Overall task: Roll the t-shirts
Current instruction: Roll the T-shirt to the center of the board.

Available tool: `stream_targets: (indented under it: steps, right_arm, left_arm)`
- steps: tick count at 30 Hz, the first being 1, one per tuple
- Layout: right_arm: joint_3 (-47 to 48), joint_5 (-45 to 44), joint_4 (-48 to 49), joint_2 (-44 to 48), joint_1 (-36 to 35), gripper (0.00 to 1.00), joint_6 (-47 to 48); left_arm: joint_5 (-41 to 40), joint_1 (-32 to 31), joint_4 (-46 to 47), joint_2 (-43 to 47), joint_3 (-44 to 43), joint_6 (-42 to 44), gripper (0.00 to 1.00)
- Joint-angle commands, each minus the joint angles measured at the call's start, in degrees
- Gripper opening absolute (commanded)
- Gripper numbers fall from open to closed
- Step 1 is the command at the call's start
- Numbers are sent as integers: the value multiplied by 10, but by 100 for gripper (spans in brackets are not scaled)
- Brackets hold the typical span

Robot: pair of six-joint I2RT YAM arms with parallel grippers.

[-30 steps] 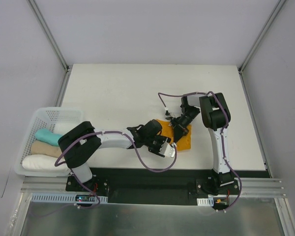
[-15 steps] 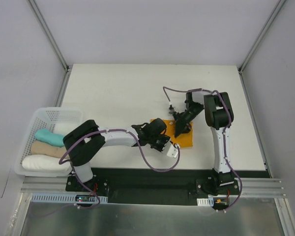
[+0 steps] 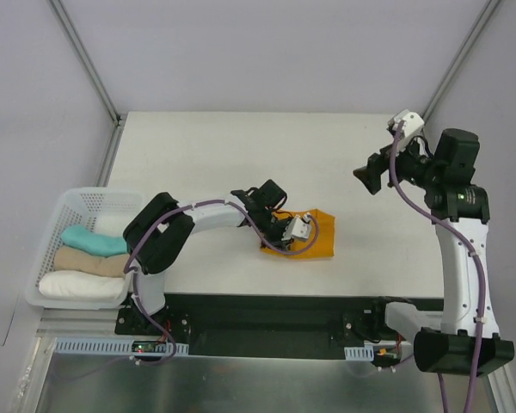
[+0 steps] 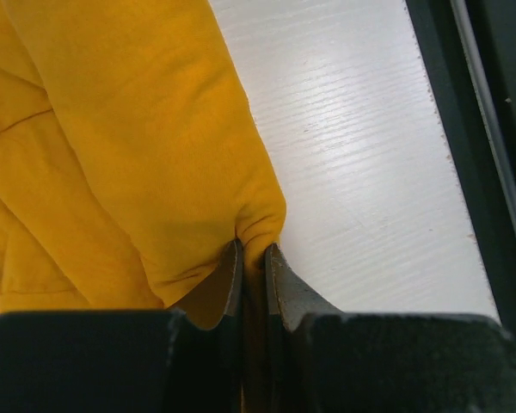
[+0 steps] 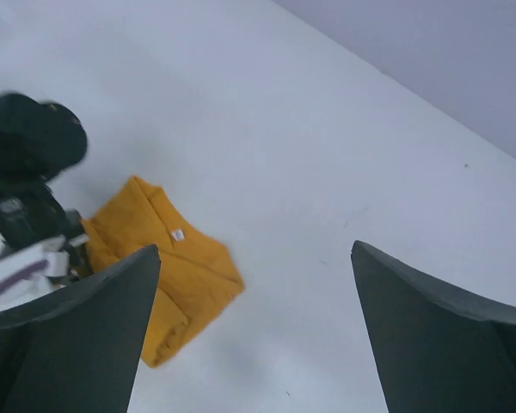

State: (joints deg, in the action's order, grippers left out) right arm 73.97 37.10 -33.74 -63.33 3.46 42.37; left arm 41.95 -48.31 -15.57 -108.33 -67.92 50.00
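Observation:
An orange t-shirt (image 3: 318,237) lies folded into a small bundle near the table's front edge. My left gripper (image 3: 288,231) sits at its left side, shut on a fold at the cloth's corner. The left wrist view shows that gripper (image 4: 254,249) with orange cloth (image 4: 112,129) pinched between the jaws. My right gripper (image 3: 367,179) hangs high over the table's right part, well away from the shirt. It (image 5: 254,249) stands wide open and holds nothing, and the orange shirt (image 5: 185,275) lies below it to the left. Teal (image 3: 90,239), tan (image 3: 82,261) and white (image 3: 73,286) rolled t-shirts lie in a basket.
The white mesh basket (image 3: 86,196) stands off the table's left edge. A dark strip (image 3: 267,305) runs along the table's near edge, just in front of the orange shirt. Grey walls enclose the table on three sides.
The right gripper opened, let go of the orange shirt and rose away to the back right. The left gripper closed on the shirt's corner and shifted a little towards the back.

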Motion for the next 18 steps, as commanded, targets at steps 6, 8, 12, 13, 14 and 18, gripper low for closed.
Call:
stream_targets:
  steps: [6, 8, 12, 13, 14, 18]
  right_arm:
    - [-211, -61, -28, 90, -149, 96, 125]
    - [-304, -101, 24, 165, -223, 96, 206]
    - [-426, -133, 71, 254, -317, 96, 238]
    - [-433, -142, 90, 257, -352, 96, 239]
    - [-440, -164, 101, 255, -368, 96, 238]
    - [-455, -186, 149, 228, -421, 96, 244]
  left_arm:
    - [150, 42, -169, -79, -57, -109, 0]
    - [168, 49, -174, -92, -73, -115, 0]
    - [188, 57, -193, -107, -93, -119, 0]
    - [191, 59, -196, -111, -96, -119, 0]
    - [199, 61, -200, -113, -101, -119, 0]
    - [216, 66, -213, -125, -109, -119, 0]
